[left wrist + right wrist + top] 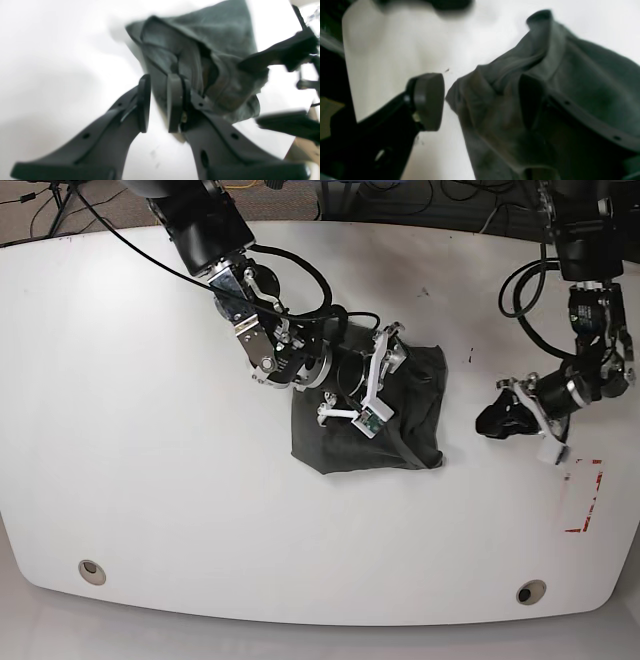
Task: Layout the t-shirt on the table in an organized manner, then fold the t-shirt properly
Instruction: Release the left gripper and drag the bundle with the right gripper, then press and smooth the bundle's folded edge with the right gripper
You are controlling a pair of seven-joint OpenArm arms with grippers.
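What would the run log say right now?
right tool: open, over t-shirt | t-shirt: bunched on table | fold: not done

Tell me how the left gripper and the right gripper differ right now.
The right gripper has its jaws spread wide; the left gripper shows only a narrow gap. In the base view the right gripper is over the t-shirt, while the left gripper sits off to the side over bare table. Both have dark finger pads.
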